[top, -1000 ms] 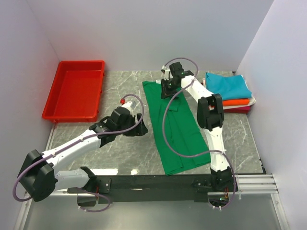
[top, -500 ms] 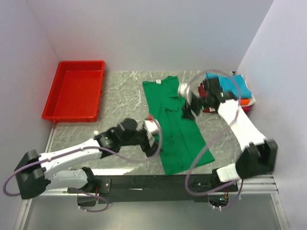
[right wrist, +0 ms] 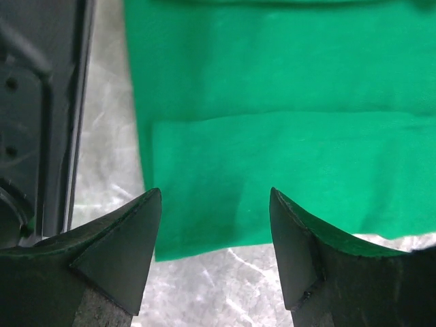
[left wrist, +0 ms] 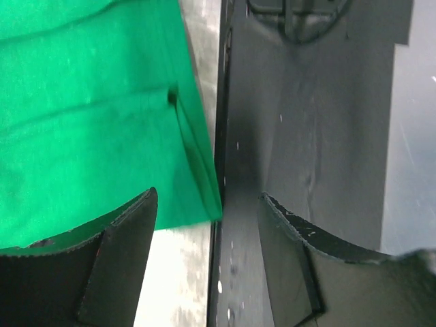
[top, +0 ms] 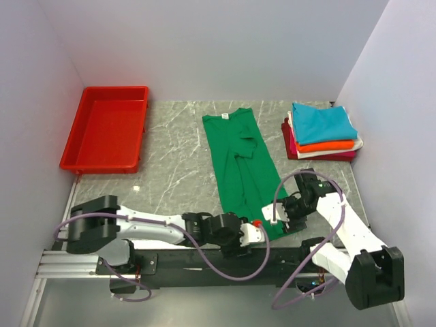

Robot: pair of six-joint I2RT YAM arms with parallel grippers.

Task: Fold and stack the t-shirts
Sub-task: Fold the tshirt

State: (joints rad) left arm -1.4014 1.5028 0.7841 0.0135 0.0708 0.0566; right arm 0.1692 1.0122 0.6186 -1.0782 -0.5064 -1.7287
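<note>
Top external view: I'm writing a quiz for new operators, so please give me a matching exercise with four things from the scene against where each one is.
Things
1. red tray
2. teal t-shirt
3. green t-shirt
4. left gripper

Places or states
A. laid out lengthwise in the middle
B. on top of the folded stack, far right
C. open, at the green t-shirt's near hem corner
D. far left, nothing in it

Pairs: 1-D, 2-B, 3-A, 4-C
</note>
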